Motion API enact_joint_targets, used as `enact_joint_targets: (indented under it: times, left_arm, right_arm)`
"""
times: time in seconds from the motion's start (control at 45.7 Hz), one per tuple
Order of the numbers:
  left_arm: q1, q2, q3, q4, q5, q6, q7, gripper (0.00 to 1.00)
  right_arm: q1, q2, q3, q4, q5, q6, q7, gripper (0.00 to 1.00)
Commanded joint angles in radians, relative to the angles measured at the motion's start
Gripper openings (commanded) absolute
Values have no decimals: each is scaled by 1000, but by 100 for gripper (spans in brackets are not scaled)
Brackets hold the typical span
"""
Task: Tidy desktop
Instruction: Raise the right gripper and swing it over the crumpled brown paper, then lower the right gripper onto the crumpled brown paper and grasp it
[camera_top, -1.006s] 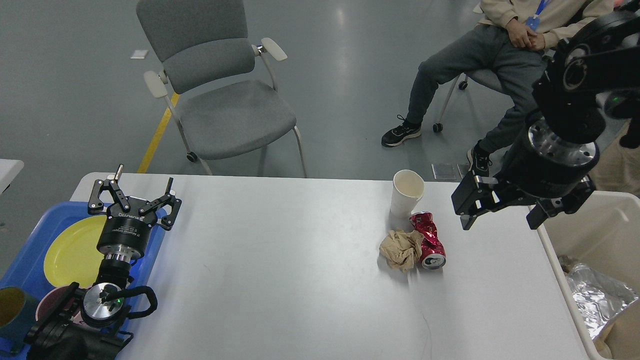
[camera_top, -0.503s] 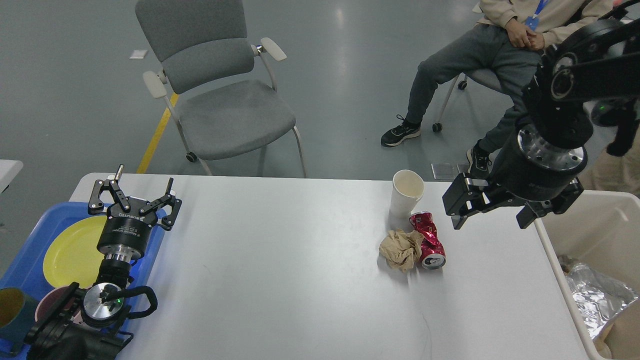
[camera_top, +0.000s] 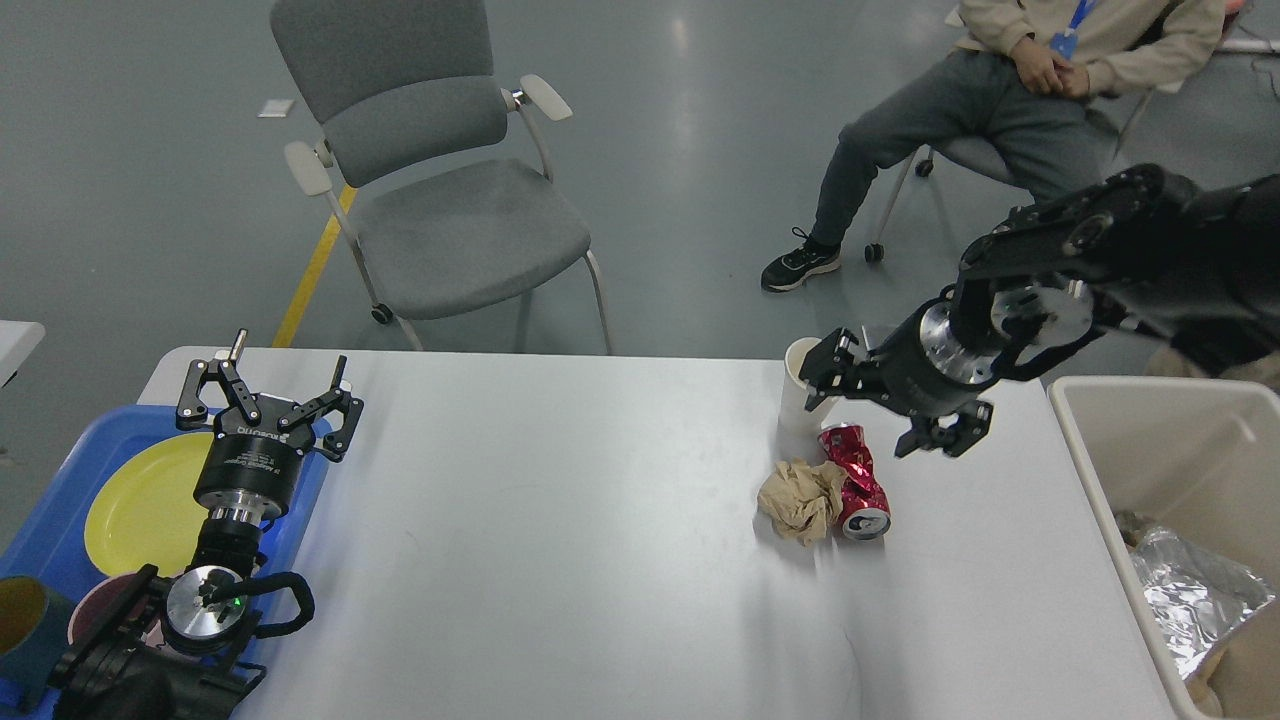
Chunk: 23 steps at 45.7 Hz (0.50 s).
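The white desktop (camera_top: 580, 520) carries a white paper cup (camera_top: 795, 405), a crushed red can (camera_top: 858, 485) and a crumpled brown paper ball (camera_top: 803, 498), all close together right of centre. My right gripper (camera_top: 862, 412) is open, high over the can's far end, with one finger in front of the cup. My left gripper (camera_top: 285, 368) is open and empty, over the left edge of the desktop by the blue tray.
A blue tray (camera_top: 50, 520) at the left holds a yellow plate (camera_top: 140, 510), a dark cup (camera_top: 25, 620) and a bowl (camera_top: 95, 610). A cream bin (camera_top: 1100, 480) with foil (camera_top: 1190, 590) stands at the right. A grey chair (camera_top: 450, 210) and a seated person (camera_top: 980, 110) are behind.
My right arm has swung down and to the left, from above the bin's edge to well above the can beside the cup. The left arm has not moved.
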Motion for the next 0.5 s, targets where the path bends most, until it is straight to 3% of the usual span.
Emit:
enact_joint_targets:
  times: [0.0, 0.284, 0.481]
  left_arm:
    - [0, 1, -1, 0, 0, 0, 0, 96]
    - [0, -1, -1, 0, 0, 0, 0, 96]
    - [0, -1, 0, 0, 0, 0, 0, 96]
  right_arm:
    - [-150, 52, 14, -127, 148, -2, -32, 100]
    - [-463, 124, 111, -411, 211, -60, -35, 100]
    - [-552, 127, 162, -492, 211, -112, -36, 100]
